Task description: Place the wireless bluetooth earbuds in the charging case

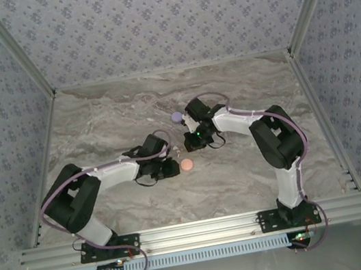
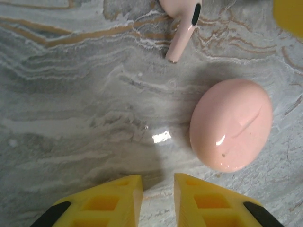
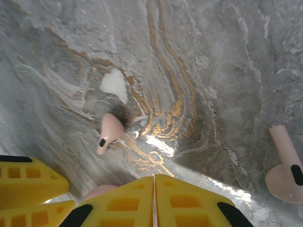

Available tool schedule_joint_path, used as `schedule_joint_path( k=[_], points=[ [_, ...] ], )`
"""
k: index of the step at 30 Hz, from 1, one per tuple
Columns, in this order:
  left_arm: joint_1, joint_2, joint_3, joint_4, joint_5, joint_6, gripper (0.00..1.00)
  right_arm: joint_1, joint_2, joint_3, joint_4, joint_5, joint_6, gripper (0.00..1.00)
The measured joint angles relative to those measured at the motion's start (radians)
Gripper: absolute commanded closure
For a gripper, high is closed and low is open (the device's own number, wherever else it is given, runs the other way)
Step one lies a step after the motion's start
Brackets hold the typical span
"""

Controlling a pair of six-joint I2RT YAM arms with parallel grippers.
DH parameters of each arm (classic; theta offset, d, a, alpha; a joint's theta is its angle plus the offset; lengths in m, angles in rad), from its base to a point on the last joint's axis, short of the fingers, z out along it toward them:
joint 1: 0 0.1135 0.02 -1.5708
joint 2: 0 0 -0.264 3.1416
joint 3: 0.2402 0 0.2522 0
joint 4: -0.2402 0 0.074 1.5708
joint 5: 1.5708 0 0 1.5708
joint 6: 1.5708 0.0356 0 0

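Note:
A shut pink charging case (image 2: 231, 124) lies on the marble table, just ahead and to the right of my left gripper (image 2: 158, 189). The left gripper's yellow jaws stand a narrow gap apart with nothing between them. One pale pink earbud (image 2: 182, 28) lies beyond the case, stem toward me. In the right wrist view that pink earbud (image 3: 110, 132) lies ahead left, and a second pink earbud (image 3: 284, 170) lies at the right edge. My right gripper (image 3: 154, 182) is shut and empty, hovering over the table. From above, the left gripper (image 1: 174, 168) sits beside the pink case (image 1: 187, 165).
A lilac round case (image 1: 177, 117) rests behind the right gripper (image 1: 189, 145). The left gripper's yellow fingers (image 3: 28, 189) show low left in the right wrist view, close to my right one. Patterned walls enclose the table on three sides.

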Motion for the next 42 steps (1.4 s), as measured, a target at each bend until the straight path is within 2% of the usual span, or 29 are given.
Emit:
schedule_joint_path(
  k=[14,42],
  points=[
    [-0.024,0.057,0.083,-0.059,-0.039,0.001,0.76,0.013,0.008,-0.011,-0.032,0.017,-0.005,0.86],
    [-0.043,0.064,0.104,-0.087,-0.092,-0.004,0.74,0.029,-0.015,-0.052,-0.055,0.026,-0.024,0.84]
  ],
)
